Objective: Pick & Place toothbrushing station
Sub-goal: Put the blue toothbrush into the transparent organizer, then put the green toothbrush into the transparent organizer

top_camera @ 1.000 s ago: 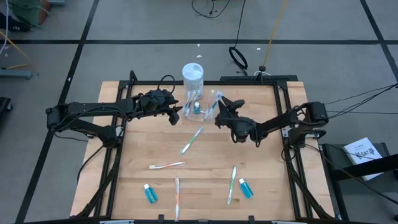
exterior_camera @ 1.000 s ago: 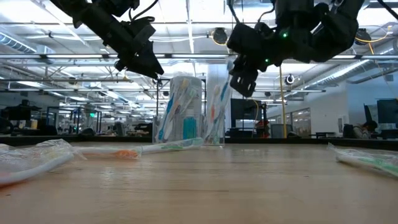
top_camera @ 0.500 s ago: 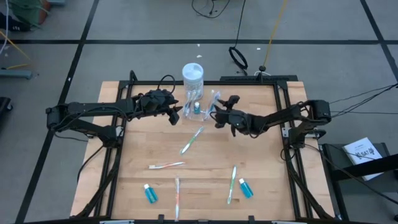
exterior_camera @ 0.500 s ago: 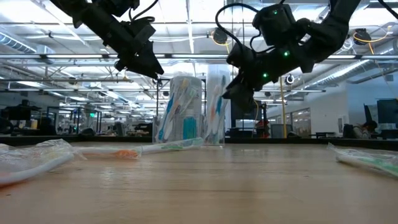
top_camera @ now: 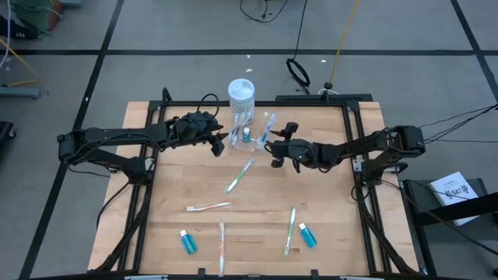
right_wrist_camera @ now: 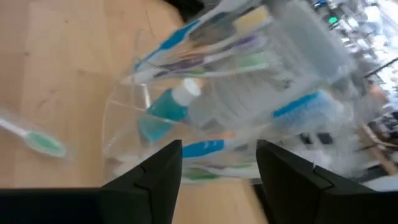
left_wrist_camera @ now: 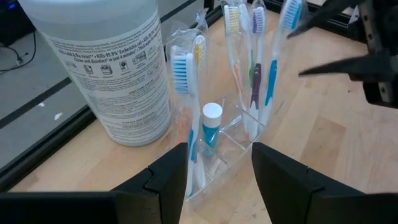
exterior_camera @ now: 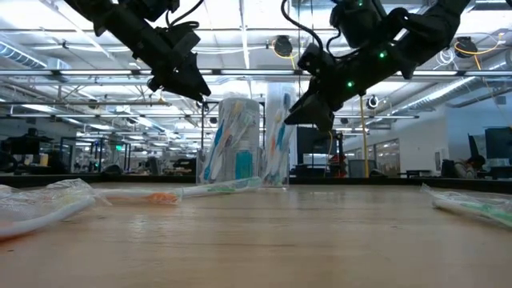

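Note:
The toothbrushing station is a clear plastic holder with compartments. It stands on its base at the table's far middle, in front of a white jar, and holds several toothbrushes and a blue tube. It also shows in the left wrist view, the right wrist view and the low view. My left gripper is open just to the station's left, and the station lies ahead between its fingers. My right gripper is open just to the station's right, pointing at it. Neither gripper touches the station.
Several wrapped toothbrushes lie on the table, one in the middle, one at the left and two near the front edge. Two blue tubes lie near the front edge too.
My right arm has stretched out, and its gripper has tipped from pointing down to slanting toward the station, close beside the station's right side. My left gripper and the station have stayed still.

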